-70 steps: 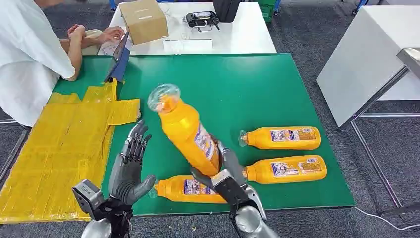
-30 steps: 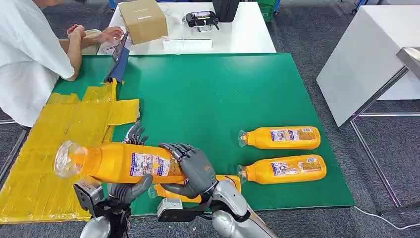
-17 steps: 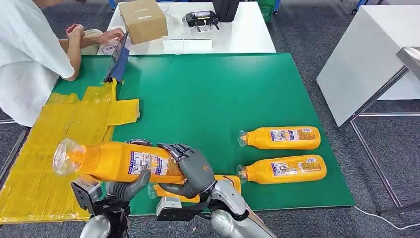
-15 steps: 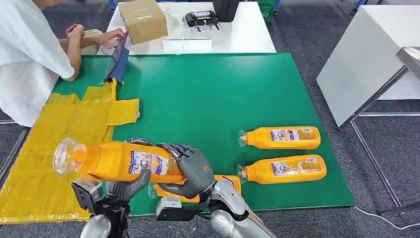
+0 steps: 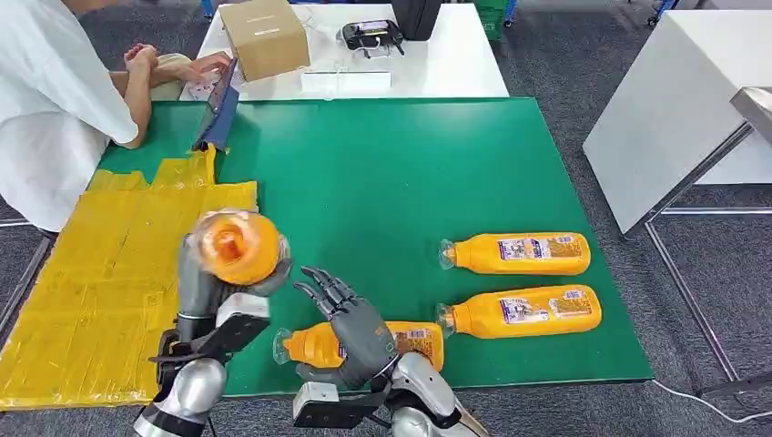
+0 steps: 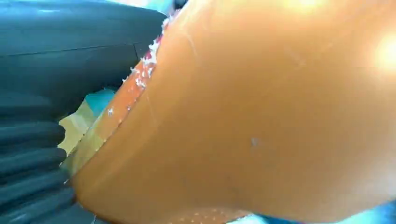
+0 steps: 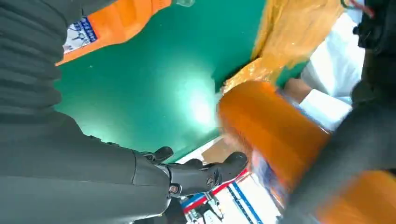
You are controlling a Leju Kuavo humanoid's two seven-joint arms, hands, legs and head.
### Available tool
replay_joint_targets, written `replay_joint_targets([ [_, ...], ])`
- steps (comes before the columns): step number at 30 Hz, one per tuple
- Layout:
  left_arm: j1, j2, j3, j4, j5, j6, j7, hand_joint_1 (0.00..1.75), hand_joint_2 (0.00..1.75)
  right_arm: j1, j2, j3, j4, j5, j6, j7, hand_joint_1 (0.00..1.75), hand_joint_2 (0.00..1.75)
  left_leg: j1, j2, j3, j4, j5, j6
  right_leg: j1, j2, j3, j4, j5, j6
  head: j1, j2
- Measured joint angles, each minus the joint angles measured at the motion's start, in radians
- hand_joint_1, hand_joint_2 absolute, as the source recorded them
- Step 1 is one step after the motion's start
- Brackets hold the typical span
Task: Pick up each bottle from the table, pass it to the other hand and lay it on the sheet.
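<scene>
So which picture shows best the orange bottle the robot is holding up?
The head view is best: the held bottle shows end-on, cap end toward the camera, gripped by the left hand at the edge of the yellow sheet. The left wrist view gives just a close orange blur, and the right wrist view a smeared side.

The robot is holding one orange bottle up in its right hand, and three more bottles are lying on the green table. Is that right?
Not quite. The held bottle is in the left hand, not the right. In the head view the right hand is open with its fingers spread, holding nothing. The rest is right: three bottles lie on the green table.
</scene>
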Motion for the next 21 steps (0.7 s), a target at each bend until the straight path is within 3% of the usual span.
replay_joint_targets([
  [4,-0.106,0.061,0.024,0.171,-0.603,0.000,0.376,1.75,1.75,0.004,-0.014,-0.003,-0.024,0.083,0.042,0.073,0.00,0.00,0.000,0.001,0.000,0.000,0.001,-0.001,0.000,0.001,-0.001,0.000,0.001,-0.001,0.000,0.000],
  [6,-0.193,0.117,-0.017,0.292,-0.652,-0.033,0.558,1.75,1.75,0.001,-0.021,-0.003,-0.029,0.139,0.063,0.108,0.00,0.00,0.001,0.001,0.000,0.000,0.002,-0.002,0.001,0.001,-0.001,0.001,0.001,-0.001,0.000,0.000],
  [8,-0.281,0.176,-0.076,0.444,-0.640,-0.059,0.665,1.75,1.75,-0.006,-0.031,0.000,-0.029,0.203,0.079,0.142,0.00,0.00,0.001,0.001,0.000,0.000,0.003,-0.004,0.001,0.001,-0.002,0.003,0.002,-0.001,0.000,0.000],
  [14,-0.447,0.276,-0.233,0.792,-0.636,-0.097,0.746,1.75,1.75,-0.017,-0.063,0.027,-0.029,0.307,0.101,0.203,0.00,0.00,0.001,0.002,0.000,0.000,0.004,-0.004,0.001,0.001,-0.003,0.004,0.003,-0.003,0.000,0.000],
  [21,-0.514,0.295,-0.328,1.000,-0.636,-0.171,0.765,1.75,1.75,-0.034,-0.087,0.051,-0.014,0.372,0.109,0.266,0.00,0.00,0.001,0.001,-0.002,0.000,0.004,-0.004,0.001,0.001,-0.004,0.004,0.002,-0.004,0.000,0.000],
])
